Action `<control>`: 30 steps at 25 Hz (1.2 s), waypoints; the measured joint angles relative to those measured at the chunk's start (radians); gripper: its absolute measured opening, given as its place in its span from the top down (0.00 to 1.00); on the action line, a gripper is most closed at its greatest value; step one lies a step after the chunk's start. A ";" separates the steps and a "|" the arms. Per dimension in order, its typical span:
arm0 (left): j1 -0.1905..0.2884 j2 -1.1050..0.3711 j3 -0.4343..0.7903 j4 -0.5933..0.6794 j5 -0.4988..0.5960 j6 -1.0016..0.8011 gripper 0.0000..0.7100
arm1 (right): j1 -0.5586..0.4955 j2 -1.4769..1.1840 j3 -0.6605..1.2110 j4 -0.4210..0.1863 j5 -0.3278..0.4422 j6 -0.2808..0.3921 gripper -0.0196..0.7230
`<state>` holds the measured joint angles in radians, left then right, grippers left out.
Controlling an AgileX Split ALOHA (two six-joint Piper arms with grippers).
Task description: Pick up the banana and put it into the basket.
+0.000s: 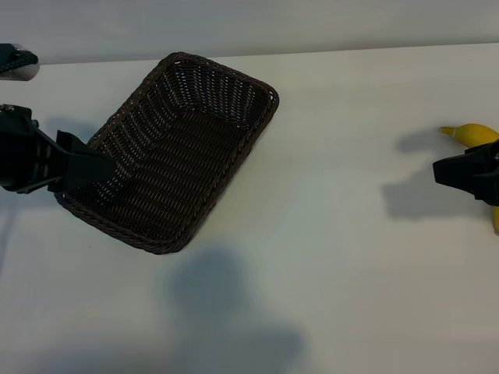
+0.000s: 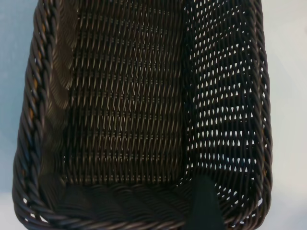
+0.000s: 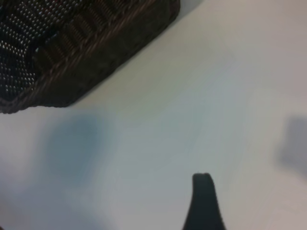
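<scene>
At the far right edge of the white counter (image 1: 327,234) we note the banana (image 1: 475,134), lying well apart from the basket (image 1: 234,86); only its stem end and a sliver lower down show, the rest hidden behind the right pincer (image 1: 448,173). That pincer hangs over the banana, tilted downward and aimed toward the basket side, its jaws spread and holding nothing; in the right wrist view one dark fingertip (image 3: 203,191) shows over bare counter, with no banana in sight. It does not touch the fruit. The left pincer (image 1: 105,175) sits at the basket's near-left end, jaws spread, one finger hovering above the braided rim; the left wrist view looks straight down the empty basket (image 2: 129,110). We judge the task barely begun: taking hold of the basket's rim with the left pincer is the step in hand. To do the pick well, we would bring the right pincer back so the banana's thick middle lies between the fingers, approach across the curve rather than along it, come down until the tips nearly meet the counter, then close gently. A grip near the stem risks the fruit swinging or slipping. The left finger above the rim could crowd the drop, so the open middle of the basket looks the safer target.
</scene>
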<state>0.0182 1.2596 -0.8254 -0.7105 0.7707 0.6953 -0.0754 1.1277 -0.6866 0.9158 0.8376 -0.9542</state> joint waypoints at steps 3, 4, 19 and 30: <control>0.000 0.000 0.000 0.000 -0.001 0.000 0.24 | 0.000 0.000 0.000 0.000 0.000 0.000 0.27; 0.000 0.000 0.000 0.000 -0.003 -0.002 0.24 | 0.000 0.000 0.000 0.000 0.000 0.000 0.27; 0.000 0.000 0.000 0.032 -0.031 -0.671 0.24 | 0.000 0.000 0.000 0.000 0.000 0.000 0.27; 0.000 0.075 0.000 0.226 -0.001 -1.157 0.24 | 0.000 0.000 0.000 0.002 0.000 0.000 0.27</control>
<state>0.0182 1.3346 -0.8254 -0.4850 0.7700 -0.4612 -0.0754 1.1277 -0.6866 0.9176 0.8376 -0.9542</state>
